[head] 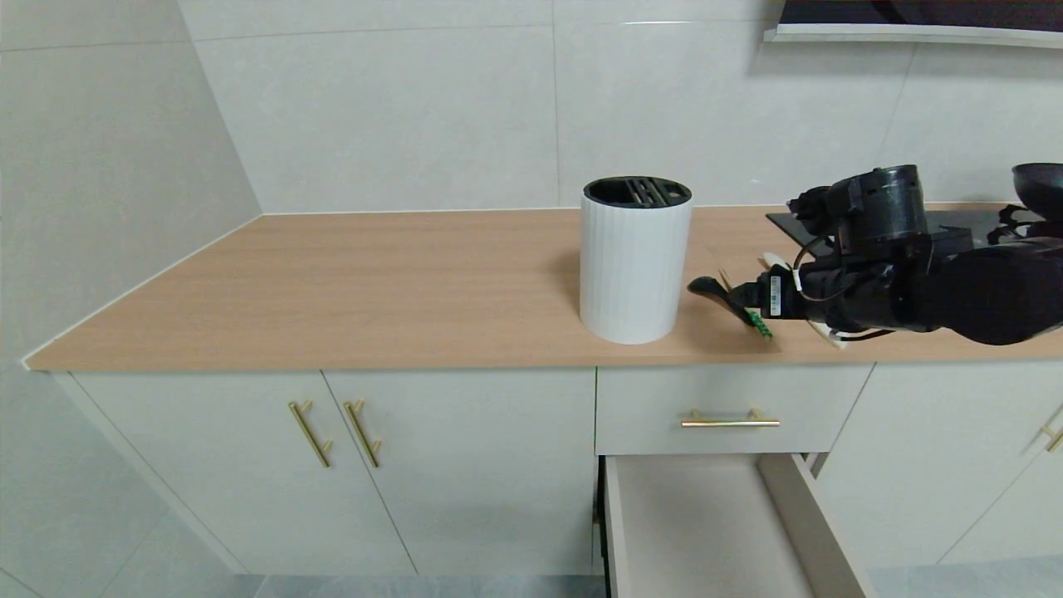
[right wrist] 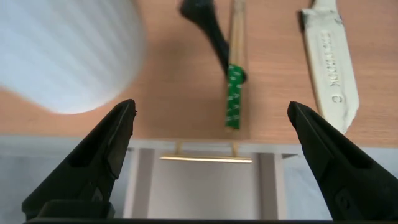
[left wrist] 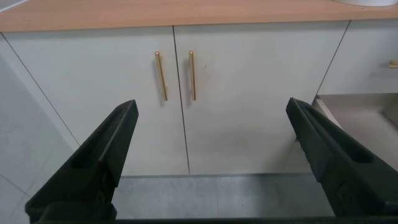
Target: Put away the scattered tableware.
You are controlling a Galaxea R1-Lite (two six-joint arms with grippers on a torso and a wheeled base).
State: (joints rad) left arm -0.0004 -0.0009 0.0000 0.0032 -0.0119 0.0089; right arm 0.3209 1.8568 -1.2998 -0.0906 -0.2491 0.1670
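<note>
A white ribbed utensil holder (head: 635, 257) with a black slotted top stands on the wooden counter (head: 374, 291). Just right of it, near the front edge, lie a black spoon (right wrist: 208, 31), a pair of wooden chopsticks (right wrist: 235, 68) with green ends, and a white knife-like utensil (right wrist: 329, 62). In the head view the spoon (head: 706, 288) and the chopsticks' green tips (head: 760, 325) show beside my right gripper (head: 747, 297). That right gripper (right wrist: 214, 168) hovers open over the utensils, holding nothing. My left gripper (left wrist: 211, 168) is open and empty, low down facing the cabinet doors.
Below the utensils a shallow drawer (head: 729, 422) is shut and the drawer under it (head: 698, 523) is pulled out. A black cooktop (head: 955, 224) with a dark pot (head: 1038, 184) sits at the far right. Cabinet doors with gold handles (left wrist: 177, 74) lie left.
</note>
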